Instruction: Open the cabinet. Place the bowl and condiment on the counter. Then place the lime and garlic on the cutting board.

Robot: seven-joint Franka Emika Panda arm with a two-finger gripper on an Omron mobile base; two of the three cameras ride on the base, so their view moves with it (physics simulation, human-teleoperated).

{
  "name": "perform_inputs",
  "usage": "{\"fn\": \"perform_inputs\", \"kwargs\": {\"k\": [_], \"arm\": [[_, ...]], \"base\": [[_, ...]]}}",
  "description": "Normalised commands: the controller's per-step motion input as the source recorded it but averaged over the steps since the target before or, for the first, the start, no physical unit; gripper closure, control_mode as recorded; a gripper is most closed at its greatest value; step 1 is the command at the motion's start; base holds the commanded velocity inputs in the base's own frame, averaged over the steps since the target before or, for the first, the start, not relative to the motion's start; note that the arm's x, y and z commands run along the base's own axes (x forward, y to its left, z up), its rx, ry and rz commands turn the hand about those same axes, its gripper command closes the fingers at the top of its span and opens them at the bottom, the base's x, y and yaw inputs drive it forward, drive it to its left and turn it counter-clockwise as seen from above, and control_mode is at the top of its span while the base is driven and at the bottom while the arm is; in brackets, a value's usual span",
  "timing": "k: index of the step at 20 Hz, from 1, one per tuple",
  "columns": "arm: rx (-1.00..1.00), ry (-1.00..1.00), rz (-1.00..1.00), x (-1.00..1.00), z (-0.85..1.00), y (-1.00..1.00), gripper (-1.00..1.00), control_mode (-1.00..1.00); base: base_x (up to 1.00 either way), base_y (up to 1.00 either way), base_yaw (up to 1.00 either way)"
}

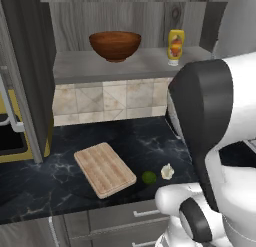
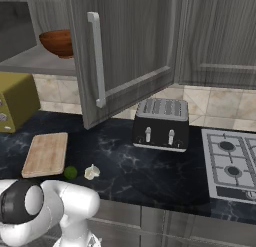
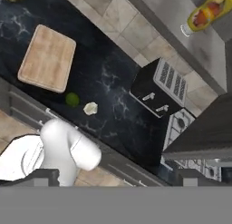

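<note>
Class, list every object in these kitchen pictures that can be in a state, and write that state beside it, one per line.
cabinet: door open
bowl: upright on the shelf inside
condiment: standing on the same shelf
cutting board: flat on the counter, bare
lime: on counter, beside board
garlic: on counter, right of lime

cabinet (image 2: 127,46): dark grey wood-grain doors swung open, pale shelf exposed.
bowl (image 1: 115,45): glossy reddish-brown, upright on shelf.
condiment (image 1: 175,46): yellow squeeze bottle, upright, right of bowl.
counter (image 1: 150,141): black, white-veined.
cutting board (image 1: 104,169): tan, flat, bare.
lime (image 1: 148,177): green, beside board.
garlic (image 1: 167,171): off-white, just right of lime.
</note>
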Motion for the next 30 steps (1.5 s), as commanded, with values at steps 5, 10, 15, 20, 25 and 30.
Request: {"fn": "perform_inputs", "kwargs": {"k": [5, 10, 15, 20, 25, 30], "arm": [[-0.31, -0.26, 0.00, 0.57, -0.96, -0.28, -1.00, -1.00], [-0.19, -0.12, 0.00, 0.60, -0.60, -0.56, -1.00, -1.00], [-0.13, 0.00, 0.00, 0.70, 0.05, -0.24, -1.00, -1.00], [-0.19, 0.02, -0.03, 0.45, 0.55, -0.14, -1.00, -1.00], [-0.20, 0.19, -0.09, 0.16, 0.52, -0.35, -1.00, -1.00], [-0.17, 0.21, -0.20, 0.11, 0.14, -0.58, -1.00, -1.00]], "base": [[0.00, 0.00, 0.00], [0.00, 0.00, 0.00], [0.00, 0.00, 0.00], [0.00, 0.00, 0.00], [0.00, 0.00, 0.00], [0.00, 0.00, 0.00]]}}
